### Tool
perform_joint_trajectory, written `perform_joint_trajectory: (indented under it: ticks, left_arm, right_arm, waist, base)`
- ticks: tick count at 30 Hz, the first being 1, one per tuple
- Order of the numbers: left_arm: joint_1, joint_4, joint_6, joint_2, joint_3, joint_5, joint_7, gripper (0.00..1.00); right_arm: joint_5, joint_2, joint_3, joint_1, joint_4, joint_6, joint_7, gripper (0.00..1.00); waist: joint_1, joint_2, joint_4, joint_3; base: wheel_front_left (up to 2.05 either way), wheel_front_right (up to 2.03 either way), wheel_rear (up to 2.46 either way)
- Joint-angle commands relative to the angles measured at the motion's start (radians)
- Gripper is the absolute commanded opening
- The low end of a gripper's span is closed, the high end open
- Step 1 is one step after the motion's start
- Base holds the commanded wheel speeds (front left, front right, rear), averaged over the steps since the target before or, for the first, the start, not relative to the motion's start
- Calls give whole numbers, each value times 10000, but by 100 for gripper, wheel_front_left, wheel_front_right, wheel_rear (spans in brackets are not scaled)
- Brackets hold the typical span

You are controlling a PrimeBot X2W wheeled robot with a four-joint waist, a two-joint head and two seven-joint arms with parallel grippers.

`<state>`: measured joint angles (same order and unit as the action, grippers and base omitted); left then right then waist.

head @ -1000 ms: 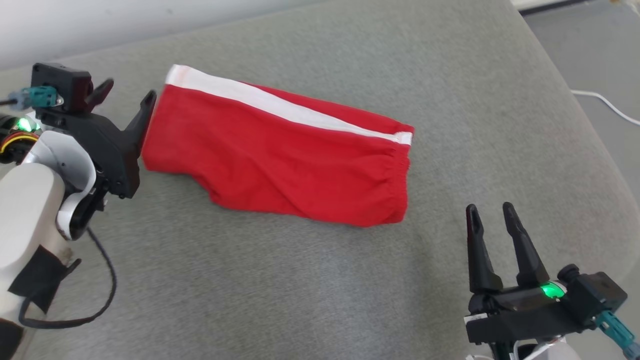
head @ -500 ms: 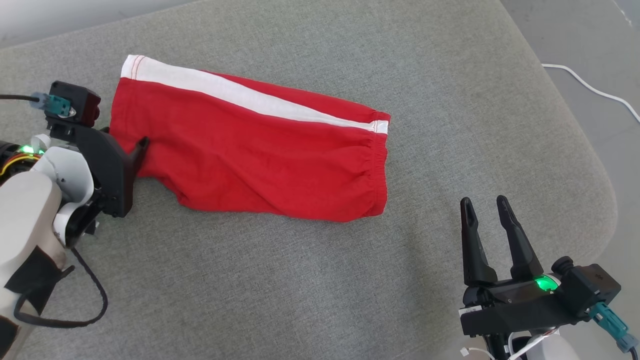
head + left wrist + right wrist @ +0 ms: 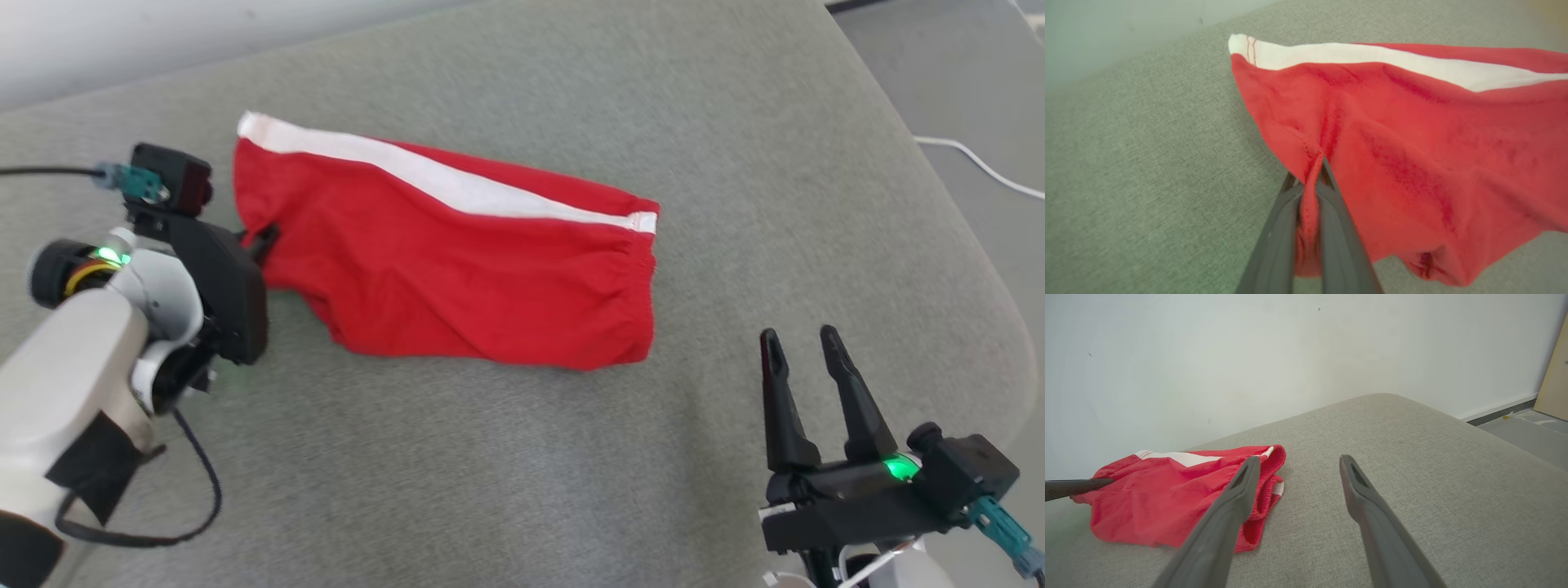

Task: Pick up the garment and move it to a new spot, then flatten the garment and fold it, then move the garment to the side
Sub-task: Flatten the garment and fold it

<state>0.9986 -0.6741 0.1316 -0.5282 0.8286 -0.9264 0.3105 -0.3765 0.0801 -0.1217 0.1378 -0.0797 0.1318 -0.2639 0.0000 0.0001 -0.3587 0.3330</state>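
Note:
The garment [image 3: 457, 261] is a pair of red shorts with a white side stripe, lying folded on the grey cushion [image 3: 522, 474]. My left gripper [image 3: 263, 238] is shut on the garment's left hem. In the left wrist view the red cloth [image 3: 1412, 134] is pinched into a ridge between my left gripper's [image 3: 1314, 171] two fingers. My right gripper [image 3: 800, 347] stands open to the lower right, apart from the garment. In the right wrist view its fingers [image 3: 1298, 461] are spread, with the garment [image 3: 1167, 498] off to the left.
The cushion's rounded right edge [image 3: 971, 269] drops to a grey floor with a white cable [image 3: 980, 167]. A pale wall [image 3: 1249, 355] runs behind the cushion. A black cable [image 3: 171, 490] hangs from my left forearm.
My left gripper has gone from open beside the hem to shut on the garment's left edge. The head camera shifted between frames. The right gripper stays open in place.

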Motion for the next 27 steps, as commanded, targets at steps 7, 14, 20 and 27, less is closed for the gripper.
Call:
perform_joint_trajectory:
  ticks: [7,14,20,27]
  left_arm:
    - [-1062,597,-23,205,-73,-450,-1016,0]
    - [-2179,1188,-327,254,-229,-800,-1729,0]
    - [-3588,1784,-707,242,-310,-1099,-2332,0]
    - [-4467,1885,-1039,516,-365,-1282,-2991,0]
  right_arm:
    - [112,265,377,-600,-124,-24,-6,100]
    - [173,327,655,-1035,-171,-24,-6,100]
    - [221,396,826,-1339,-220,-24,-6,100]
    - [265,534,831,-1321,-315,-24,-6,100]
  waist:
    - [0,-1,1244,-1193]
    - [0,-1,1841,-1633]
    - [0,-1,2246,-1819]
    - [0,-1,2391,-1849]
  base:
    - [0,0,0]
    - [0,0,0]
    - [0,0,0]
    - [0,0,0]
